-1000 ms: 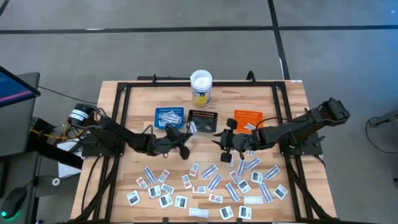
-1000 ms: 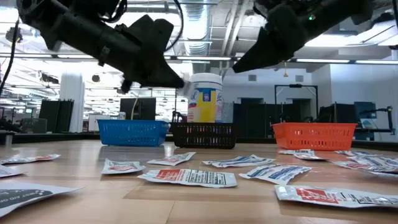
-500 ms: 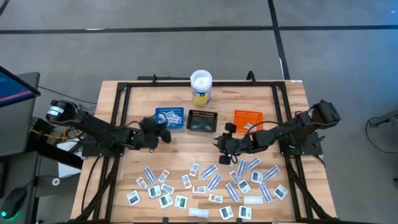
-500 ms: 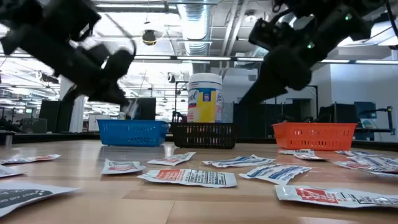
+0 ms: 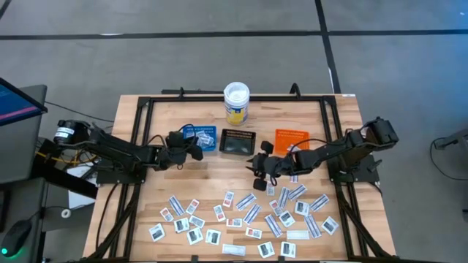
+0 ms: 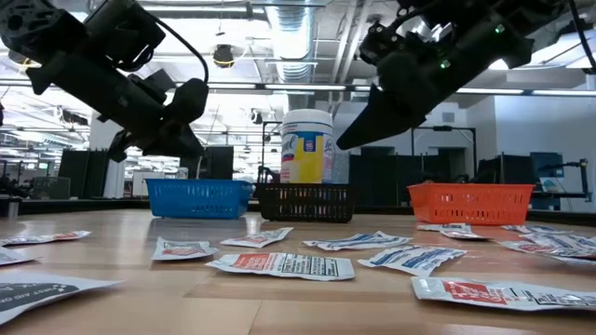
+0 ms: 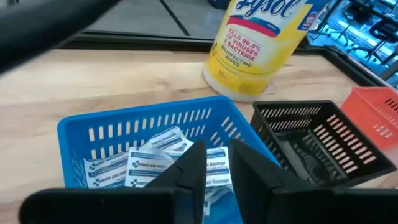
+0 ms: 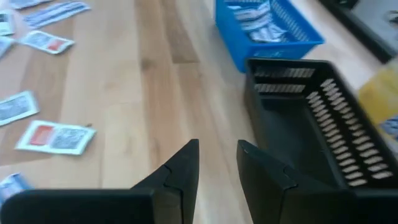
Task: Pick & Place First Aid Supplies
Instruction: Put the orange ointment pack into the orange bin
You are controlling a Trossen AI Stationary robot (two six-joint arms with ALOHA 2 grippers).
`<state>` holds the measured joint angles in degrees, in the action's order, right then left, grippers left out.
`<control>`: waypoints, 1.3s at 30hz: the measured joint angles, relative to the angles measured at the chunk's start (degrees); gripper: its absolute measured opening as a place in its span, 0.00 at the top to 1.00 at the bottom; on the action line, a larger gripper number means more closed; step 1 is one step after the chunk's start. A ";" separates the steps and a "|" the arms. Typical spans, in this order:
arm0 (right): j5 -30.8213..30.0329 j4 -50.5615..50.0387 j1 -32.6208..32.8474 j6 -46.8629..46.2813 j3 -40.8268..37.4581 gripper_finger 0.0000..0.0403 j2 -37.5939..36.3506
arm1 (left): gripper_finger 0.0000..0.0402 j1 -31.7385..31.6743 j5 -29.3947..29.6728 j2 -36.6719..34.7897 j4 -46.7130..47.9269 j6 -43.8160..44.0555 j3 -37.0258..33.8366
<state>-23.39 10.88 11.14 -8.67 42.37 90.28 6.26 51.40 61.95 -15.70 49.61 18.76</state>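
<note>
Table packets partly cropped; left claw narrow gap, empty; right claw likewise.

The yellow tub at the far side of the table reads "Lysol", with "KILLS 99.9% OF VIRUSES & BACTERIA" and what seems to be "DISINFECTING WIPES" below. Print on the packets in the blue tray is too small to read.

Small flat paper packets lie scattered across the table's near half, several in the blue tray.
</note>
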 joint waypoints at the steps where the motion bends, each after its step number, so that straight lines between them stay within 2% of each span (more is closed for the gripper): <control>1: 0.96 0.00 0.06 0.00 0.00 0.75 0.00 | 0.82 0.02 -0.01 0.00 -0.05 -0.04 0.00; 6: 2.68 0.48 0.13 -0.65 0.00 0.75 0.00 | 0.81 0.11 -1.67 0.00 -4.17 -0.19 0.00; 12: 3.07 7.96 0.19 -5.79 -0.04 0.75 2.55 | 0.83 0.13 -7.83 0.00 -15.55 -8.72 0.00; 14: 7.11 15.12 0.41 -3.59 0.01 0.75 5.65 | 0.84 0.13 -9.69 0.00 -17.43 -10.63 0.02; 16: 14.54 21.05 0.42 -0.36 0.02 0.75 9.38 | 0.85 0.15 -10.20 0.00 -17.59 -11.23 0.02; 18: 18.78 24.43 0.48 0.61 0.57 0.75 12.91 | 0.85 0.15 -10.65 0.02 -17.59 -11.26 0.02; 21: 19.56 20.88 0.47 3.45 4.16 0.75 15.53 | 0.85 0.15 -10.98 0.02 -17.59 -11.28 0.02; 24: 21.09 9.64 0.62 4.48 8.69 0.75 17.73 | 0.85 0.15 -11.00 0.02 -17.57 -11.33 0.02; 27: 22.05 3.80 1.09 4.46 13.24 0.75 20.64 | 0.85 0.15 -11.00 0.05 -17.50 -12.00 0.02; 33: 21.96 -0.62 1.25 4.27 17.78 0.75 25.13 | 0.85 0.15 -11.00 0.05 -17.64 -11.98 0.02; 39: 21.84 -0.40 1.04 0.64 18.47 0.75 25.09 | 0.85 0.15 -11.00 0.05 -17.64 -11.94 0.02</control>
<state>-1.56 10.48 12.18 -8.02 60.84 115.37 6.42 40.40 62.00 -33.34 37.67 18.79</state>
